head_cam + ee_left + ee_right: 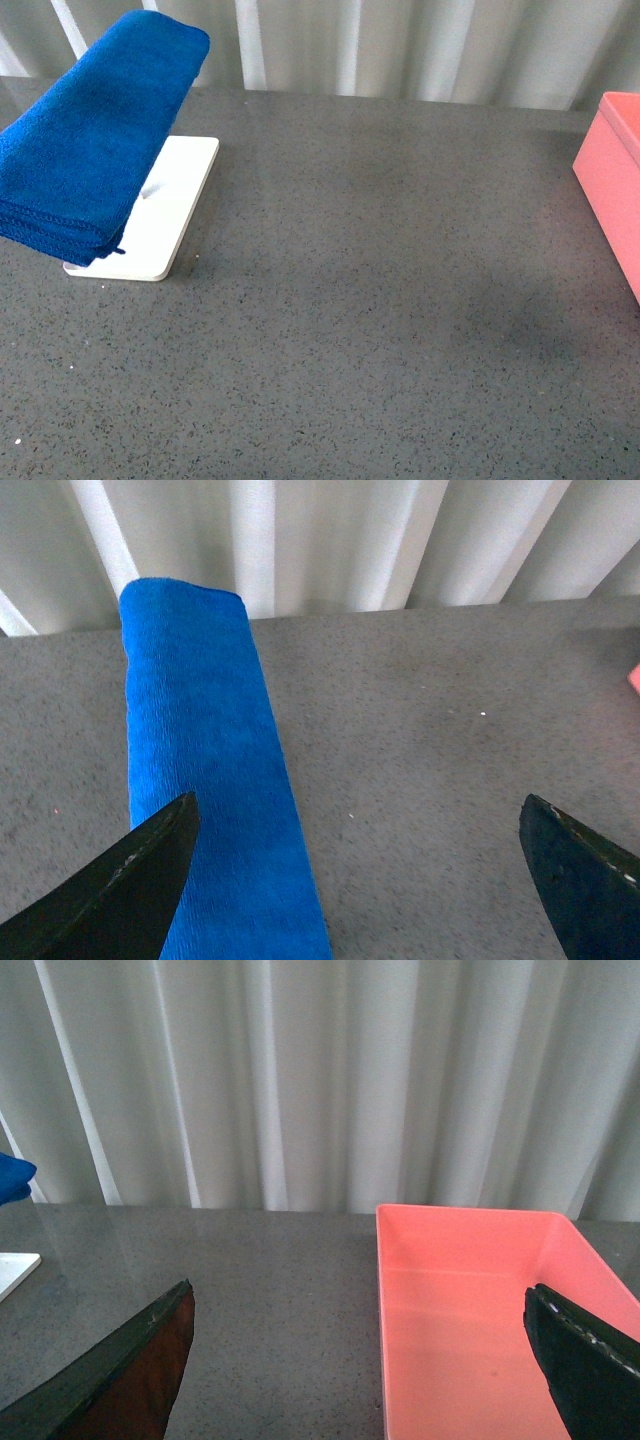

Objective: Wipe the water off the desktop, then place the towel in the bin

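Front view: the folded blue towel (90, 140) is seen at the far left of the tabletop (380, 330), laid over a flat white tray (170, 220) and hiding most of its left side. The pink bin (615, 170) is cut off by the right edge, well apart from the towel. No arm is shown here. In the left wrist view the left fingers (120, 890) are spread wide with nothing held, and the towel lies below one of them. In the right wrist view the right fingers (590, 1360) are likewise spread wide and empty, above the bin's open interior. A white pleated curtain (300, 1080) is seen behind.
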You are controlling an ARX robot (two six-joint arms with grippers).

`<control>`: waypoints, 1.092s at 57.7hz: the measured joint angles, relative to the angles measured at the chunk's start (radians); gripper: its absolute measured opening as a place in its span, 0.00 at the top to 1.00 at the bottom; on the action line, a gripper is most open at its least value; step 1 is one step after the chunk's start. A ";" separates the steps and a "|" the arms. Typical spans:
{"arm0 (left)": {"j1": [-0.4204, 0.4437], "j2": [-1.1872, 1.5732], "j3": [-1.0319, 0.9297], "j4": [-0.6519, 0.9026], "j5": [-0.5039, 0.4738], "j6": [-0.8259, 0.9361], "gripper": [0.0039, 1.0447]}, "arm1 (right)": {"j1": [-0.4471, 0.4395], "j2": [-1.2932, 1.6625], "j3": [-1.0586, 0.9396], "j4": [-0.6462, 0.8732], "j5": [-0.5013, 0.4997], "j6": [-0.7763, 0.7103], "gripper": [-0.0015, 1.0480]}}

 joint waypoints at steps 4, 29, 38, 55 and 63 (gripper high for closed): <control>0.003 0.110 0.112 -0.041 -0.036 0.047 0.06 | 0.000 0.000 0.000 0.000 0.000 0.000 0.07; 0.050 0.415 0.404 -0.212 -0.106 0.199 0.06 | 0.000 0.000 0.000 0.000 0.000 0.000 0.07; 0.059 0.476 0.521 -0.352 -0.092 0.159 0.06 | 0.000 0.000 0.000 0.000 0.000 0.000 0.07; 0.055 0.534 0.578 -0.407 -0.109 0.164 0.06 | 0.000 0.000 0.000 0.000 0.000 0.000 0.07; 0.053 0.554 0.586 -0.398 -0.124 0.165 0.06 | 0.000 0.000 0.000 0.000 0.000 0.000 0.07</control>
